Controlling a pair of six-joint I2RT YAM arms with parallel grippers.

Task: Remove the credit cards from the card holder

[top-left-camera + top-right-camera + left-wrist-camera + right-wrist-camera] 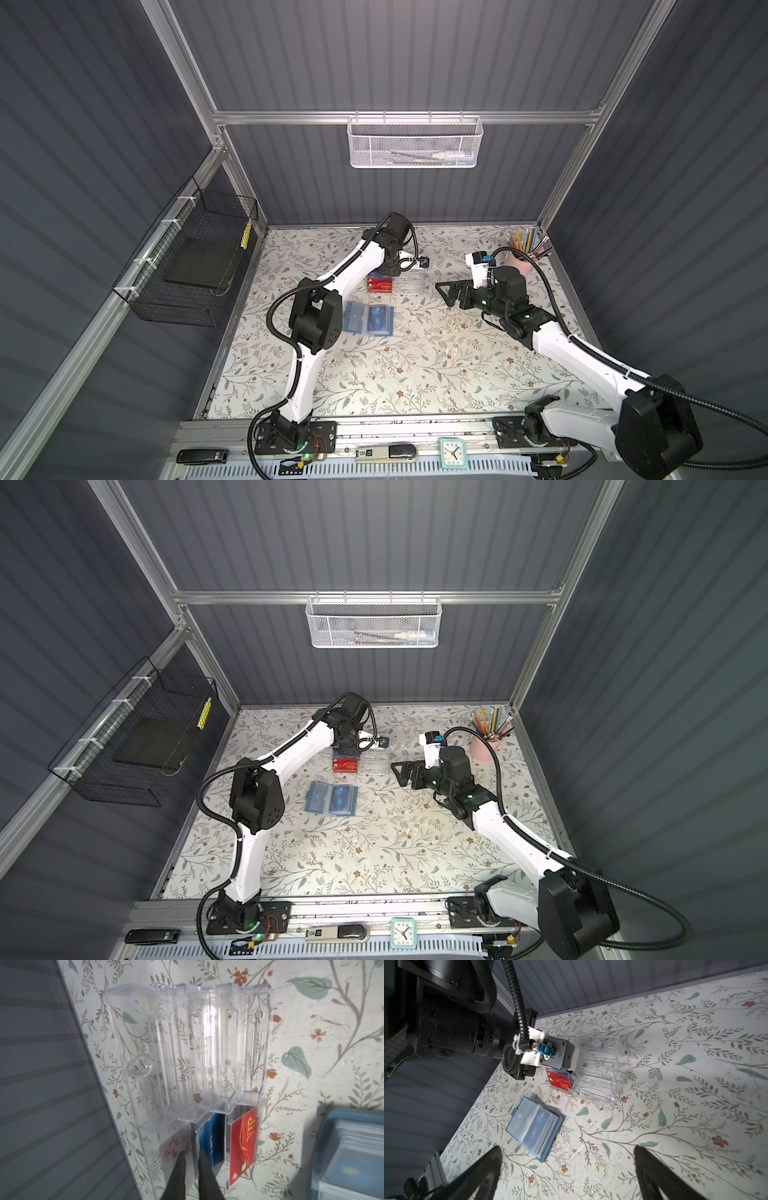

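The slate-blue card holder [353,318] [318,798] [529,1126] lies open on the floral table, and a blue credit card [536,1129] shows inside its see-through sleeves. Another blue credit card [209,1138] stands in the middle slot of the clear acrylic box [187,1043]. My left gripper [190,1154] is at that box's mouth. Its fingers stand a narrow gap apart on either side of the pink-white card [171,1146]. In both top views its wrist hides it. My right gripper [444,294] [566,1148] hovers wide open to the right of the box, holding nothing.
A red VIP card [243,1142] [380,285] stands in the acrylic box [409,280]. A pink pencil cup [519,262] is at the back right corner. A black wire basket [187,270] hangs on the left wall, a white mesh basket [415,141] on the back wall.
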